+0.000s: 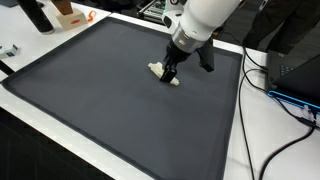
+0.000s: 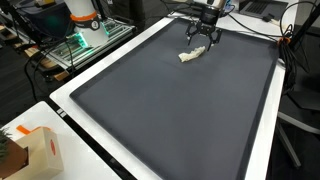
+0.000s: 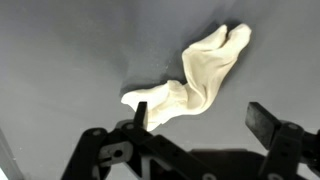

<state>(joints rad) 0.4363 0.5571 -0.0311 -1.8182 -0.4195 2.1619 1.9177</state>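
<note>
A small crumpled cream-white cloth (image 3: 195,75) lies on the dark grey mat (image 1: 110,90). It also shows in both exterior views (image 1: 158,71) (image 2: 190,56). My gripper (image 3: 200,120) is open and hovers right over the cloth, its fingers spread wide. One finger tip is next to the cloth's near end, the other is off to the side over bare mat. In both exterior views the gripper (image 1: 172,76) (image 2: 203,42) points down at the cloth. Nothing is held between the fingers.
The mat (image 2: 180,110) sits in a white-edged table. An orange-and-white box (image 2: 38,152) stands at one corner. Cables (image 1: 285,95) run along one side of the table. Equipment with green lights (image 2: 80,40) stands beyond the edge.
</note>
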